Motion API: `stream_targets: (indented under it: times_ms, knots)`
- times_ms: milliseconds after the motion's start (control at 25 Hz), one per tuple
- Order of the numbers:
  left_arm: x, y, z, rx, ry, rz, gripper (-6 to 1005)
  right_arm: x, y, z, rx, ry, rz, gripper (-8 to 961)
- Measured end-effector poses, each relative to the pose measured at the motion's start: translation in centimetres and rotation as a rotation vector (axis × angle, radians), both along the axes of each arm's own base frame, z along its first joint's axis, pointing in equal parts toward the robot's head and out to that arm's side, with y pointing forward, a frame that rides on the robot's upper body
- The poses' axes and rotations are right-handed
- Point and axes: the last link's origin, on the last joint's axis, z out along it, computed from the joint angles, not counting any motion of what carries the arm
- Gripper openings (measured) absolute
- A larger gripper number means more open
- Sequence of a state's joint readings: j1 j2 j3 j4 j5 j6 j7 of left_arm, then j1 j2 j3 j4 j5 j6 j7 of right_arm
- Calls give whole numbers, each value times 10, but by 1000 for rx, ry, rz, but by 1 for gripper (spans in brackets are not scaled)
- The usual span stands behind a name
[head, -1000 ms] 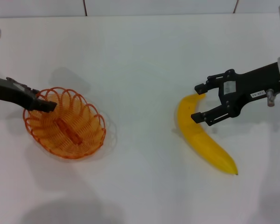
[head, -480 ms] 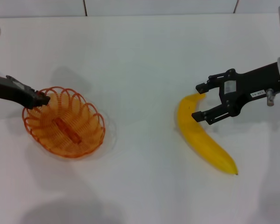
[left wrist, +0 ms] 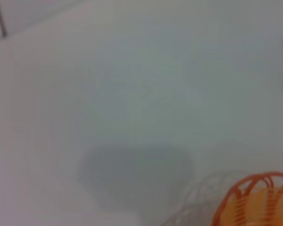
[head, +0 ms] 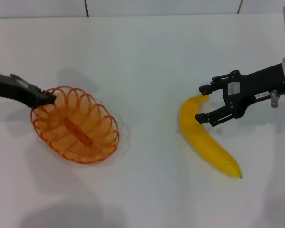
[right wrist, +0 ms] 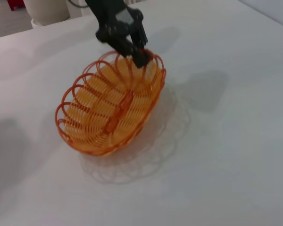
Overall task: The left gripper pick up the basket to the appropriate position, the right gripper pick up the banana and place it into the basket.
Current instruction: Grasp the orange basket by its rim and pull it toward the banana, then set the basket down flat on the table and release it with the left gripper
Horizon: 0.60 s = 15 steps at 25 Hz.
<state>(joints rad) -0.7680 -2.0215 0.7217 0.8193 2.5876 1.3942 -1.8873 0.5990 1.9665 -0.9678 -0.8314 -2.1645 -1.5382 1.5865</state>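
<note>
- Since a second ago the basket (head: 75,125) has shifted toward the table's middle and a little nearer the robot, carried by the left gripper (head: 48,99); the banana (head: 206,137) and right gripper (head: 204,102) have not moved.
- The basket now sits left of centre, well apart from the banana. In the right wrist view it tilts, the held end of the rim (right wrist: 140,59) raised, with its shadow spread beneath, so it looks at least partly off the table (head: 147,52).
- The left gripper is clamped on the scalloped rim at the basket's far-left end (right wrist: 132,49), fingers pinched over a loop.
- To do this step well: keep the pinch firm, since a one-end hold on a light wire basket may let it swing or slip; carry it low and slowly.
- Judged from here, a good spot is nearer the banana yet clear of the right arm, set down flat with the long axis matching the banana's length.
- Lower until the base rests fully before letting go, so it does not rock.
- The right gripper hovers spread wide over the banana's upper end, one finger (head: 205,88) at its tip, gripping nothing; the banana lies flat on the right side.
</note>
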Motion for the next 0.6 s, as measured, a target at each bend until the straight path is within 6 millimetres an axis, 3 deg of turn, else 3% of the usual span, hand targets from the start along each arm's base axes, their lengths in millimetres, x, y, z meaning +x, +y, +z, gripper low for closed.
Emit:
stream_targets:
  times_ms: [280,600]
  knots:
    - [20,-5,10,16,-140,-35,93,-1,0,0,-3,1,0,892]
    - [15,-4,-1,91,-333,42,78,-2,0,0,-8,1,4,892]
